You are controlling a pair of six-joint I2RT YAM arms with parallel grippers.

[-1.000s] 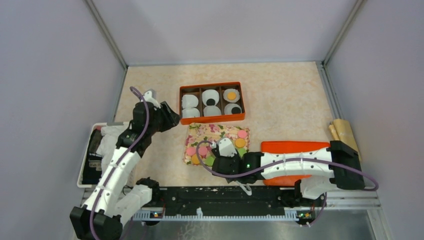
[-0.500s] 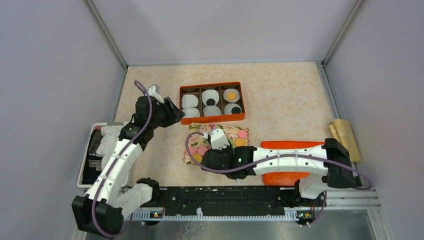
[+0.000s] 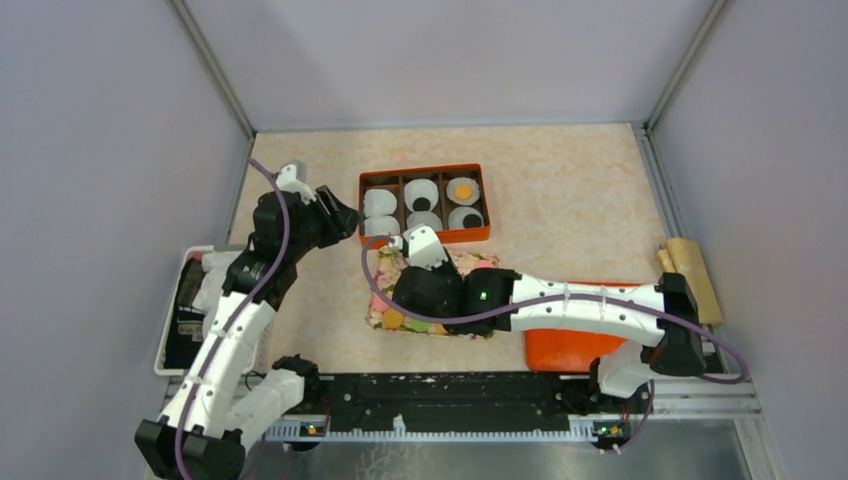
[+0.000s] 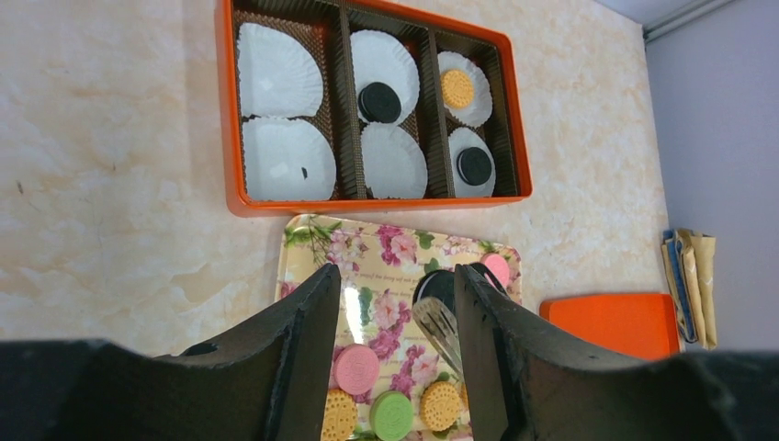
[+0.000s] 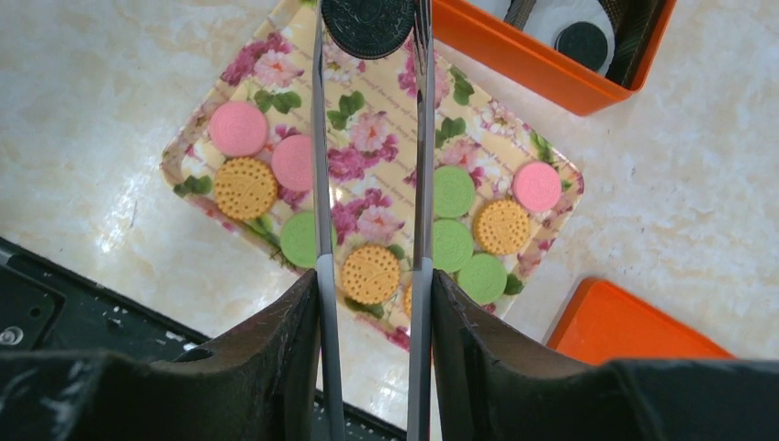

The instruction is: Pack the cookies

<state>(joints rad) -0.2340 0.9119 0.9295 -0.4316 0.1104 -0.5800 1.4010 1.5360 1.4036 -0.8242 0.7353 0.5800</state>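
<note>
My right gripper (image 5: 372, 280) is shut on metal tongs (image 5: 321, 165). The tongs pinch a black cookie (image 5: 367, 23) above the far edge of the floral tray (image 5: 188, 152), near the orange box (image 5: 542, 73). Pink (image 5: 237, 128), orange (image 5: 245, 187) and green (image 5: 453, 191) cookies lie on the tray. The box (image 4: 225, 138) holds white paper cups, with two black cookies (image 4: 379, 101) and one orange cookie (image 4: 455, 88) in them. My left gripper (image 4: 393, 276) is open and empty, hovering left of the box (image 3: 340, 222).
An orange lid (image 3: 570, 345) lies at the near right under my right arm. A white bin (image 3: 185, 310) stands at the left edge. Brown paper rolls (image 3: 690, 275) lie at the right edge. Walls enclose the table.
My right arm has moved left and farther over the tray toward the box, carrying the tongs and the black cookie. My left gripper has shifted slightly farther away.
</note>
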